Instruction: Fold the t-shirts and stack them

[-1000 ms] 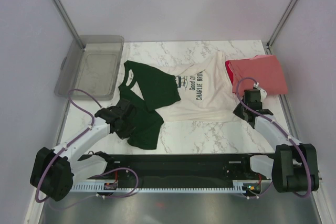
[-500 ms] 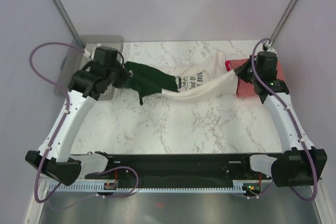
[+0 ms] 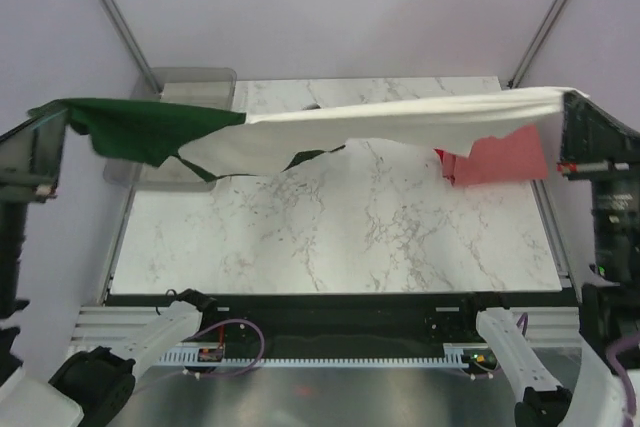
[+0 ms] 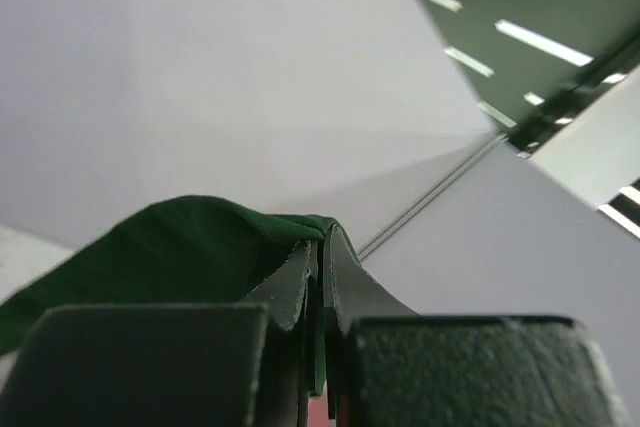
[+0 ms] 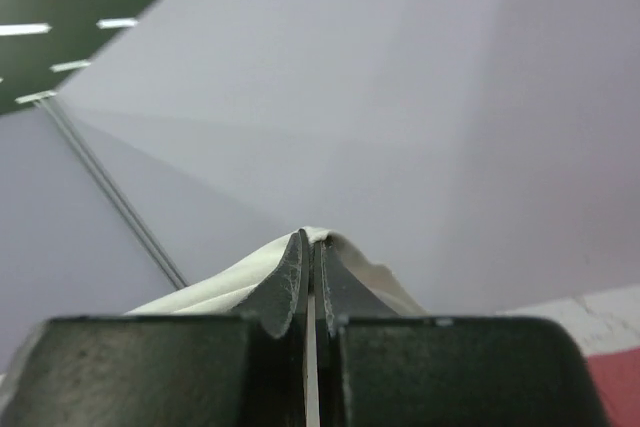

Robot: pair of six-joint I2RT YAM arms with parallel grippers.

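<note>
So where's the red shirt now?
In the top view, the coral-red shirt lies on the table at its far right, under the right end of the lifted cream-white shirt.

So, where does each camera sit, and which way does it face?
Top: above and behind the arms, looking down at the table; left claw and right claw hold the white shirt stretched in the air.
Left wrist: on the left arm, facing up at wall and ceiling; own claw shut on the green sleeve.
Right wrist: facing the wall; own claw shut on white cloth.
Shared by all: that shirt.
</note>
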